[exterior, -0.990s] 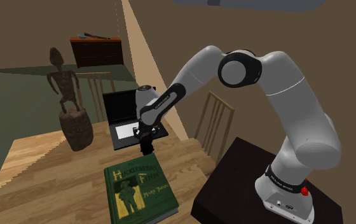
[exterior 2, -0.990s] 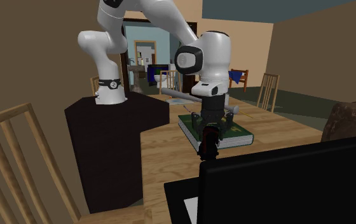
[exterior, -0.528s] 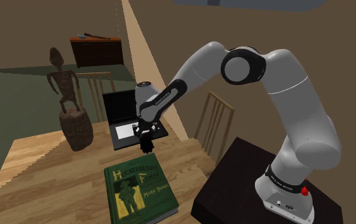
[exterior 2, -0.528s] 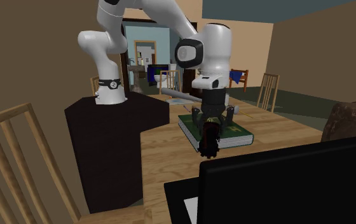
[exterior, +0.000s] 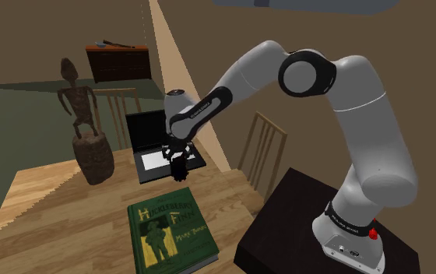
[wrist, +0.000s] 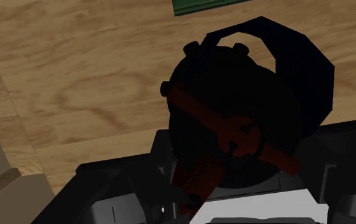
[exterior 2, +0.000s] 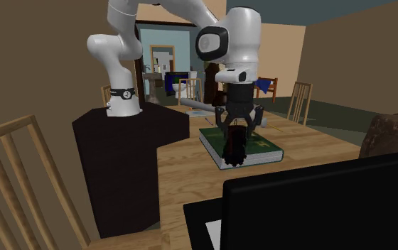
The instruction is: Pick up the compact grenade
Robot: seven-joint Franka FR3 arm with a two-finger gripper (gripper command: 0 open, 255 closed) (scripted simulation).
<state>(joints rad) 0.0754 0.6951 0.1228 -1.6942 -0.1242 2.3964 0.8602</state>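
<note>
The grenade (exterior: 181, 170) is a small, dark, round body with a reddish lever and a ring. It hangs above the wooden table (exterior: 61, 210), between the laptop and the green book. My gripper (exterior: 179, 160) points down and is shut on it from above. In the second exterior view the grenade (exterior 2: 234, 147) hangs under the gripper (exterior 2: 234, 133), in front of the book. The wrist view has the grenade (wrist: 234, 95) clasped between the black fingers (wrist: 116, 184), with the tabletop well below it.
A green hardback book (exterior: 170, 230) lies near the table's front. An open black laptop (exterior: 152, 132) stands behind the gripper. A wooden figure on a stump (exterior: 86, 132) stands at the shoulder view's left. A chair (exterior: 265, 152) is beside the dark stand (exterior: 286, 233).
The arm has risen, lifting the gripper and the grenade higher above the table and a little toward the laptop. The grip stays closed on the grenade.
</note>
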